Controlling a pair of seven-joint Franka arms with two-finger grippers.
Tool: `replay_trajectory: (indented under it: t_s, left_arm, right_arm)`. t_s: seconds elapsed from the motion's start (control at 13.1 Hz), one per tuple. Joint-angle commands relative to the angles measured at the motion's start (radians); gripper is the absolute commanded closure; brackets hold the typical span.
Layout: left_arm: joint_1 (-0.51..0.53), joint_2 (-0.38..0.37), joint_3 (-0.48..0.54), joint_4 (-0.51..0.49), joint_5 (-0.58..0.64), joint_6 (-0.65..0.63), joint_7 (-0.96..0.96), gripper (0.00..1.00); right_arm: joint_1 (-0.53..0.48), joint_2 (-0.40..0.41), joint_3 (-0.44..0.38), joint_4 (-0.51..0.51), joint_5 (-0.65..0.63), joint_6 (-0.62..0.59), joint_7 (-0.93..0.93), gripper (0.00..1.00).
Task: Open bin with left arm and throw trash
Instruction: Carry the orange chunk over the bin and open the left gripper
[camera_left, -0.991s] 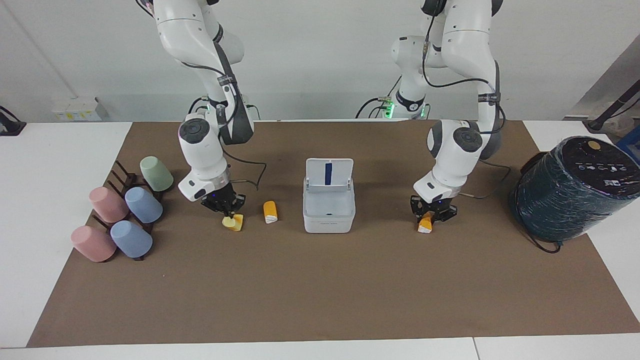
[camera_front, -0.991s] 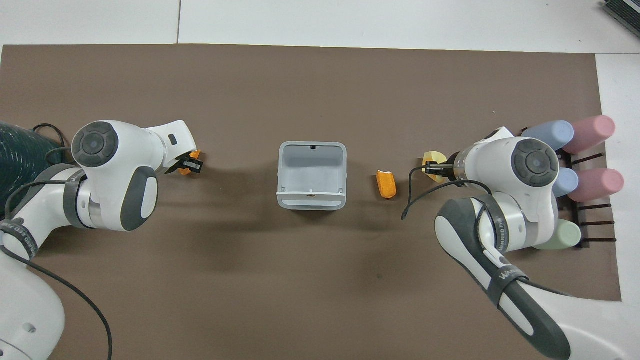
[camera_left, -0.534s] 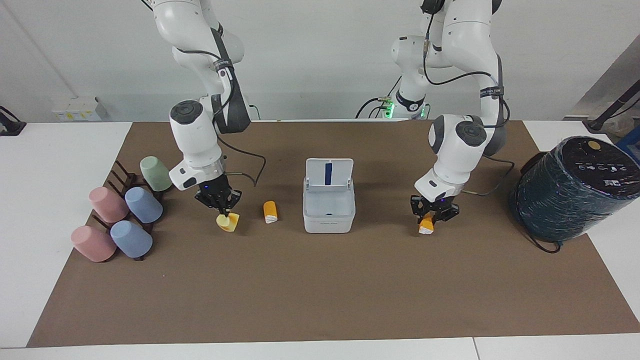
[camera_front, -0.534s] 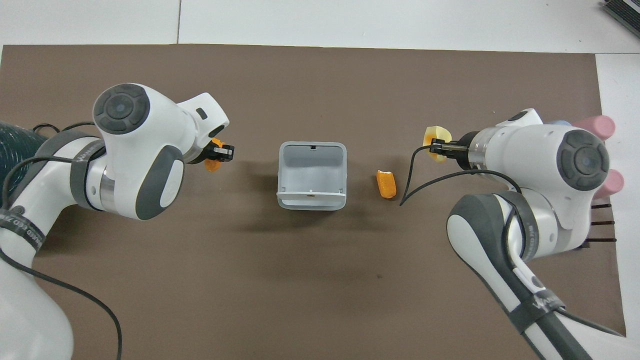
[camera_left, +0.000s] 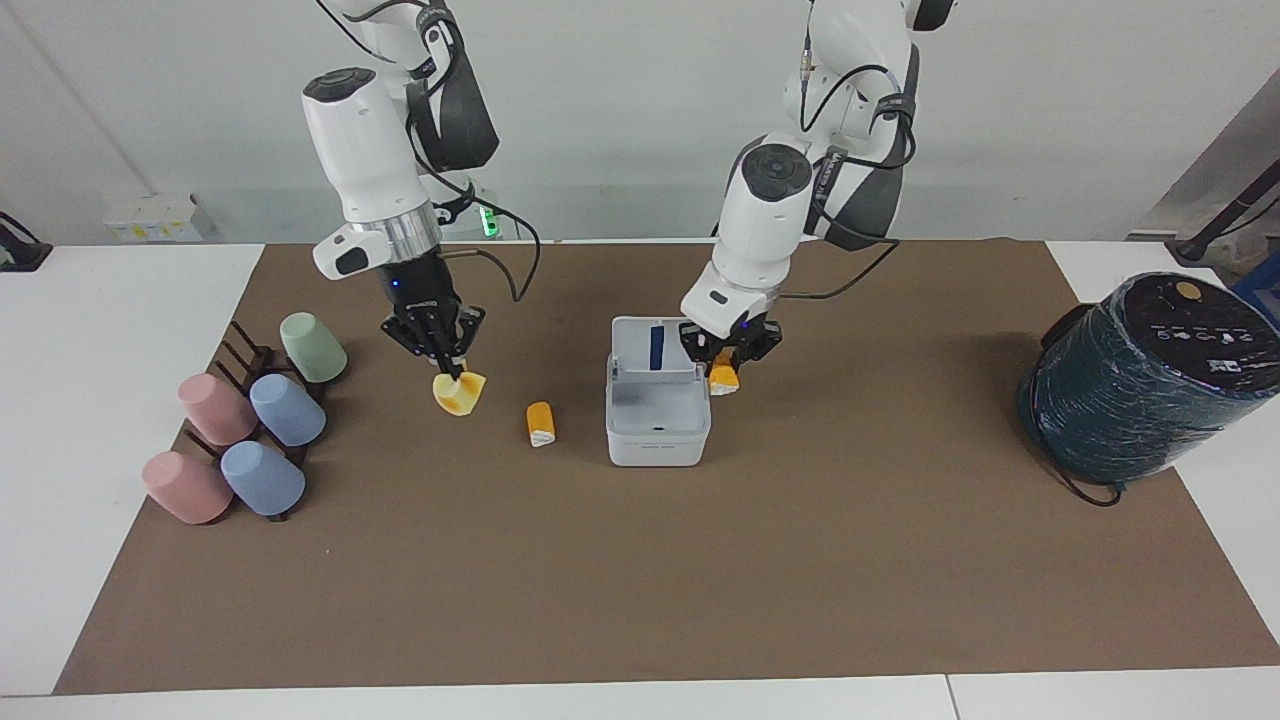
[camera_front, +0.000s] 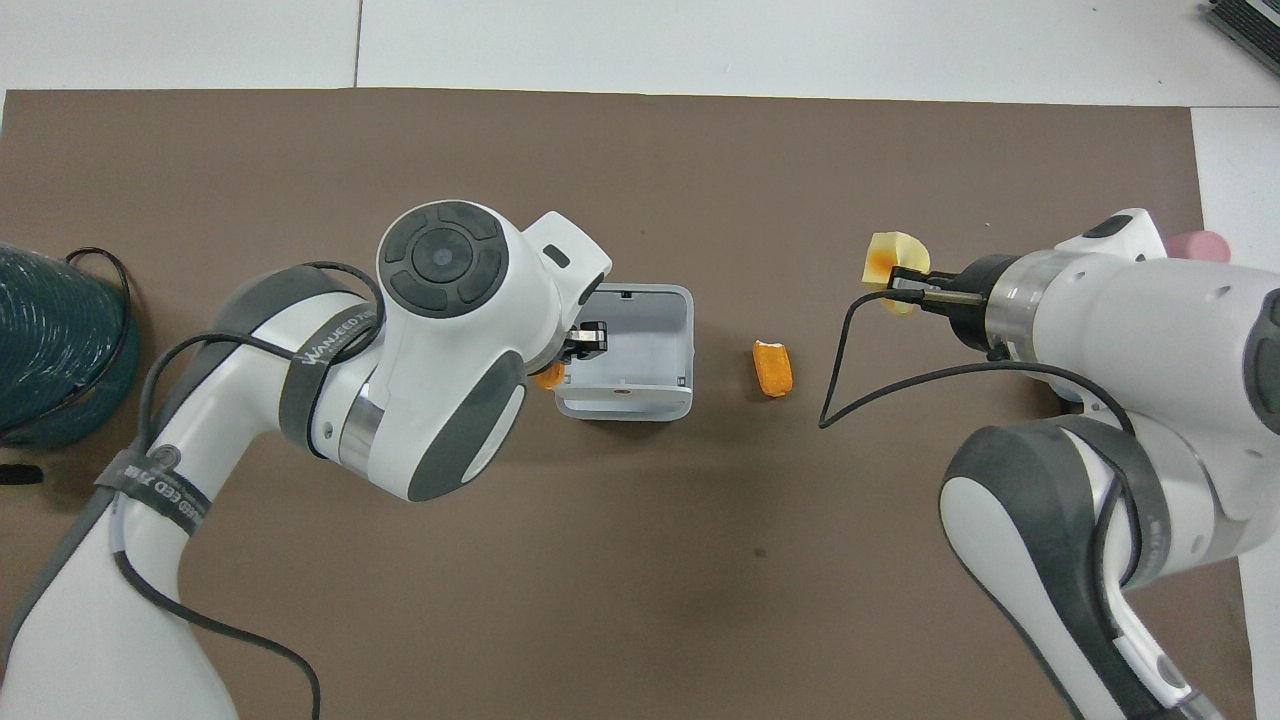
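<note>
Facing view: bin (camera_left: 658, 440) open at mat centre. Loose wedge (camera_left: 540, 423) lies at its 9 o'clock. Left gripper (camera_left: 728, 362) pinches an orange wedge (camera_left: 723, 379) over the bin's rim, 2 o'clock corner — step: carry to drop. Next: centre over the cavity, then release. Right gripper (camera_left: 440, 356) pinches the yellow block (camera_left: 459, 393), raised at 9 o'clock — waiting its turn.

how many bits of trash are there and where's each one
3. One orange wedge is held by the left gripper at the open bin's edge. The pale yellow block hangs from the right gripper. Another orange wedge lies on the mat beside the bin.
</note>
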Motion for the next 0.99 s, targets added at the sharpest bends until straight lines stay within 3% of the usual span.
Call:
replay_trajectory:
  t_s: [0.0, 0.15, 0.23, 0.3, 0.46, 0.53, 0.91]
  left_arm:
    - [-0.046, -0.004, 0.01, -0.016, -0.039, 0.077, -0.08, 1.0]
    - [-0.068, -0.013, 0.01, -0.049, -0.042, 0.128, -0.105, 1.0]
    - [-0.074, -0.013, 0.01, -0.049, -0.044, 0.14, -0.128, 0.89]
    - [-0.072, -0.011, 0.01, -0.044, -0.058, 0.145, -0.14, 0.73]
    - [-0.071, -0.005, 0.011, -0.029, -0.07, 0.151, -0.144, 0.15]
    - [-0.069, -0.002, 0.011, -0.018, -0.07, 0.149, -0.144, 0.0]
    - [-0.037, 0.0, 0.022, 0.064, -0.067, 0.055, -0.139, 0.0]
  right_arm:
    - [-0.01, -0.025, 0.005, 0.001, 0.021, -0.041, 0.009, 1.0]
    - [-0.01, -0.025, 0.005, 0.0, 0.021, -0.041, 0.011, 1.0]
    - [-0.011, -0.025, 0.005, 0.0, 0.021, -0.037, 0.011, 1.0]
    - [-0.016, -0.023, 0.005, 0.0, 0.021, -0.031, 0.011, 1.0]
    - [-0.012, -0.017, 0.005, 0.003, 0.021, -0.021, 0.012, 1.0]
    - [-0.008, -0.013, 0.007, 0.007, 0.021, -0.018, 0.026, 1.0]
    - [0.047, 0.038, 0.012, 0.044, 0.026, 0.016, 0.119, 1.0]
